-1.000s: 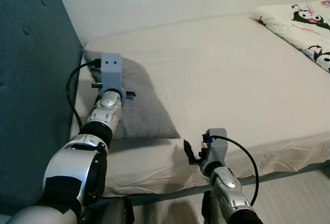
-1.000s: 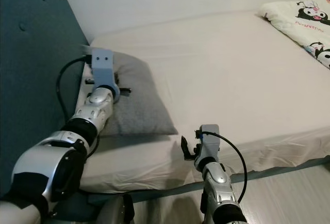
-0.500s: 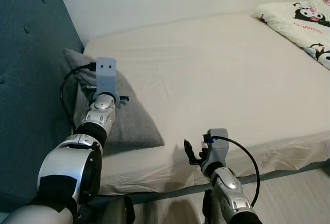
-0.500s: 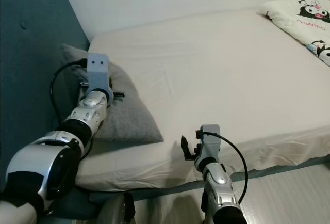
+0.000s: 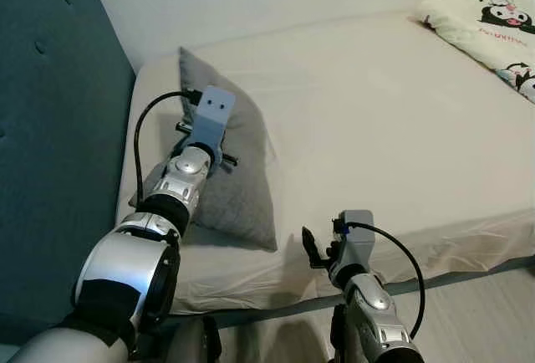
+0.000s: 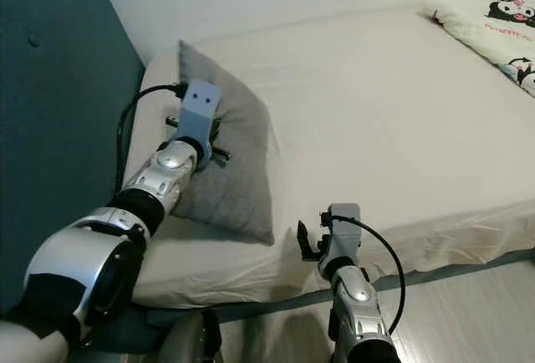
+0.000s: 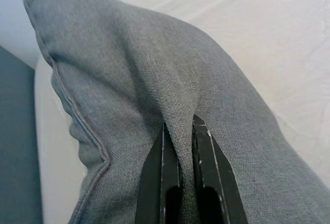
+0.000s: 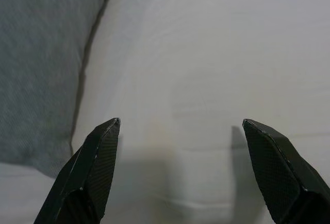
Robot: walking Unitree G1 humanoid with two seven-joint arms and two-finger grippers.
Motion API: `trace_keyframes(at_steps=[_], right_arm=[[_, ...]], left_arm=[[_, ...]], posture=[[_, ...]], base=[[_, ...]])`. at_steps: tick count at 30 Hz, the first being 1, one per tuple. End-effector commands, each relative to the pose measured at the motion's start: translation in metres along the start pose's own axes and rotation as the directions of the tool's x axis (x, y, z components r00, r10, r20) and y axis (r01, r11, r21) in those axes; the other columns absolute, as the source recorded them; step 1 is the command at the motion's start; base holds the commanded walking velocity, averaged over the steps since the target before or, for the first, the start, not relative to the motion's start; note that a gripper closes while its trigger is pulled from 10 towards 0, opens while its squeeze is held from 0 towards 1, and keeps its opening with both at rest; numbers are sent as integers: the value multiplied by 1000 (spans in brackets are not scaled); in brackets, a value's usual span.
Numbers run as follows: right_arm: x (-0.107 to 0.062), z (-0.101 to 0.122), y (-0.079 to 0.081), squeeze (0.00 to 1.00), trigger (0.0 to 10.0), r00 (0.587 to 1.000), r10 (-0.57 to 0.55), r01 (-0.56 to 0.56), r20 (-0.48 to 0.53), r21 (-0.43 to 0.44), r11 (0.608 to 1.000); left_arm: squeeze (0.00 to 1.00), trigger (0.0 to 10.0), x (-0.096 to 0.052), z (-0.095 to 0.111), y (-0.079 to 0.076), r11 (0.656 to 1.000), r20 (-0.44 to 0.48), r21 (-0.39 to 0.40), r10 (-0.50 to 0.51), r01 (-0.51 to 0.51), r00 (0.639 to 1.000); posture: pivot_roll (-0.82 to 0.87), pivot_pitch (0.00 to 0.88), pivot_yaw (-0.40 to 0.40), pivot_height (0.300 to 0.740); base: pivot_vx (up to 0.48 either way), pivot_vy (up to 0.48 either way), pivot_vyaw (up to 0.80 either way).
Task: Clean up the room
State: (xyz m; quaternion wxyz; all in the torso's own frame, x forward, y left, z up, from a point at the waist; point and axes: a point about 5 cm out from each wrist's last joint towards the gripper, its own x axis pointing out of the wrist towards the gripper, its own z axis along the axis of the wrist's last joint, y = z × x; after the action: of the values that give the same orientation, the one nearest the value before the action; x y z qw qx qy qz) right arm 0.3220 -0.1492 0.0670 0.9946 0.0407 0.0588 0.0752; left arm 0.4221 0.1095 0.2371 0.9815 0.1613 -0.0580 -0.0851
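Your left hand (image 7: 179, 131) is pinching a fold of the grey pillow (image 5: 238, 171), with its two fingers (image 7: 164, 157) squeezed tight on the cloth. The pillow is tipped up on the bed (image 5: 376, 120), near the blue headboard (image 5: 50, 129), with one corner pointing up. Your right hand (image 8: 180, 131) is spread wide and holds nothing. It hangs low by the front edge of the bed, just beside the pillow's lower corner. A cartoon blanket (image 5: 493, 20) lies far off on the bed.
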Motion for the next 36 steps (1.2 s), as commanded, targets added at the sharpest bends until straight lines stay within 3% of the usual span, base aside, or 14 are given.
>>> trace_keyframes(at_steps=[1, 10, 23, 25, 29, 32, 33, 36], right_arm=[[-4, -8, 4, 0, 10000, 999, 10, -10, -30, 3, 1000], [-5, -8, 5, 0, 10000, 999, 9, -9, -35, 3, 1000], [-5, -8, 7, 0, 10000, 999, 17, -17, -34, 8, 1000], [-5, -8, 10, 0, 10000, 999, 42, -41, -32, 26, 999], [-10, 2, 33, 0, 10000, 973, 230, -230, 35, 6, 973], [-11, 6, 37, 0, 10000, 966, 250, -251, 63, 14, 968], [-12, 20, 44, 0, 10000, 944, 301, -300, 135, -34, 953], [-14, 32, 52, 0, 10000, 908, 377, -371, 183, -69, 926]], left_arm=[[0, 10000, 3, 17, 5, 999, 74, 28, 23, -25, 997], [0, 10000, 3, 19, 26, 977, 53, 108, 180, -185, 982], [0, 10000, 0, 15, 38, 952, 46, 127, 274, -278, 961], [0, 10000, 0, 13, 38, 954, 38, 119, 273, -275, 961], [0, 10000, 0, 11, 37, 958, 27, 104, 266, -268, 964], [0, 10000, 0, 11, 37, 958, 24, 101, 267, -268, 964], [0, 10000, 0, 10, 37, 959, 21, 93, 266, -267, 964], [0, 10000, 0, 10, 37, 962, 16, 79, 262, -263, 965]], posture=[[15, 324, 102, 582], [17, 329, 100, 582], [17, 333, 97, 582], [17, 333, 97, 582], [20, 334, 97, 582], [20, 334, 97, 582], [22, 334, 97, 582], [21, 334, 96, 582]], base=[[0, 0, 0], [0, 0, 0], [0, 0, 0], [0, 0, 0], [0, 0, 0], [0, 0, 0], [0, 0, 0], [0, 0, 0]])
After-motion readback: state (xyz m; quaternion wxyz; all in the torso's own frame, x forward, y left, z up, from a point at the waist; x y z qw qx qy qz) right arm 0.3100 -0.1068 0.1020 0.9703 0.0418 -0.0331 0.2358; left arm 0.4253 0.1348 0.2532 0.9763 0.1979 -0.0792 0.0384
